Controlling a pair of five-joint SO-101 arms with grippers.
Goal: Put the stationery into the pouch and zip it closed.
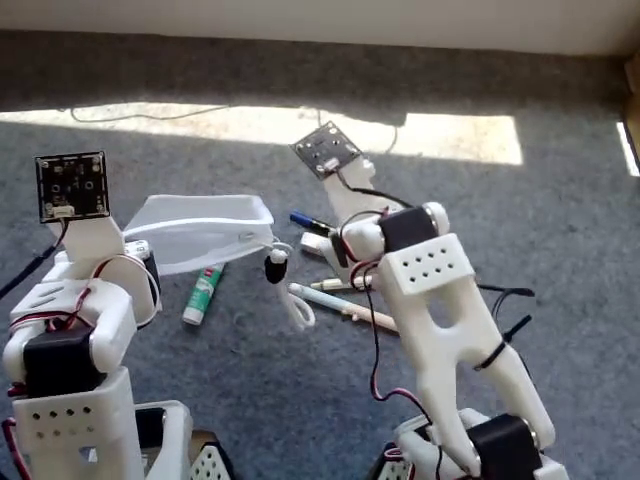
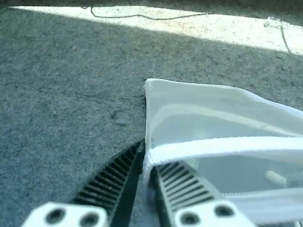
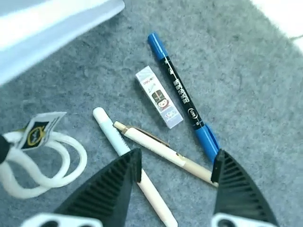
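Observation:
A white mesh pouch (image 1: 200, 230) lies left of centre, its corner raised off the carpet. My left gripper (image 2: 146, 160) is shut on the pouch (image 2: 213, 127) at its rimmed edge. A green glue stick (image 1: 203, 293) rests just in front of the pouch. My right gripper (image 3: 175, 170) hangs open above a cluster of stationery: a blue marker (image 3: 182, 97), a small white eraser box (image 3: 158, 97), a beige pen (image 3: 161, 150) and a white-capped pen (image 3: 111, 132). The beige pen (image 1: 355, 312) lies below the right gripper.
A white cord loop (image 3: 42, 165) with a tag and a black toggle (image 1: 275, 268) trails from the pouch toward the pens. Grey carpet (image 1: 560, 220) covers the work area, with a sunlit strip along the far side. Cables run along the right arm.

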